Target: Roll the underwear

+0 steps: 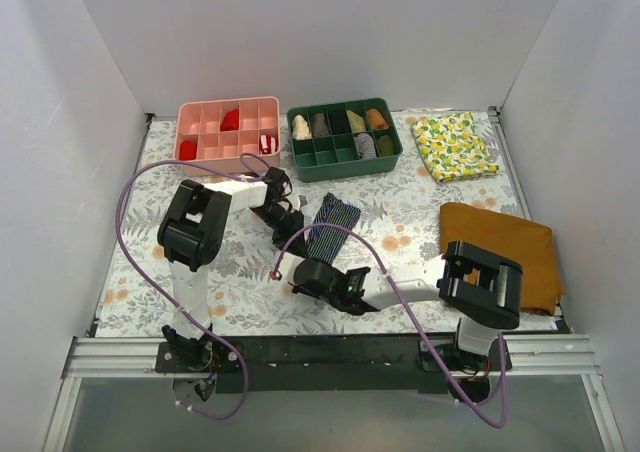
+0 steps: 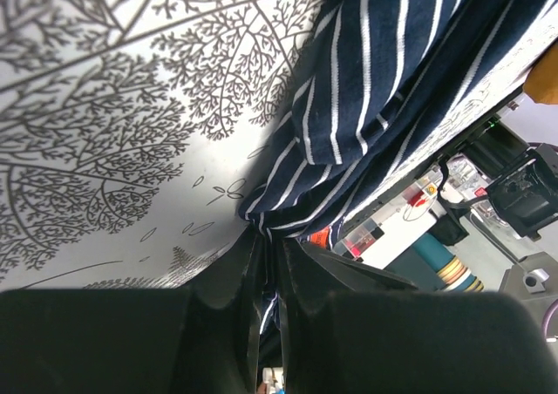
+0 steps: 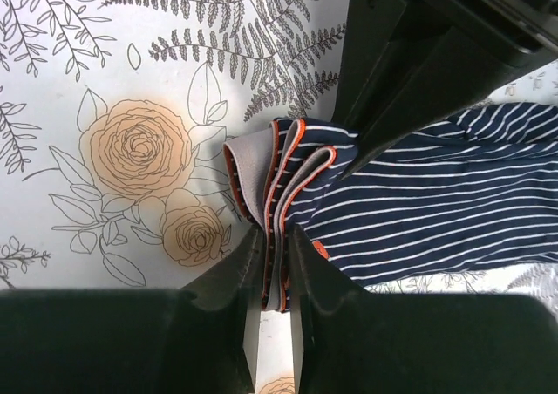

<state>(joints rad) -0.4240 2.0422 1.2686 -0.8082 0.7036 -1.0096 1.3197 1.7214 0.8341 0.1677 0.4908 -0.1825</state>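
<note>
Our right gripper (image 3: 272, 237) pinches the underwear (image 3: 436, 193) by its waistband (image 3: 253, 180) while our left gripper (image 2: 270, 246) clamps the same end, with the rest lying free on the desk (image 3: 87, 71) for rolling.

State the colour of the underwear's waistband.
The waistband is grey with orange trim, clearest in the right wrist view.

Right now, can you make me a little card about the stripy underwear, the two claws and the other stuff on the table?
underwear: navy with thin stripes, a long narrow strip on the flowery table, not rolled yet
left claw: shut on a corner of the underwear
right claw: shut on the grey, orange-edged waistband
trays: pink tray and green tray at the back
cloths: lemon cloth and brown cloth on the right
</note>
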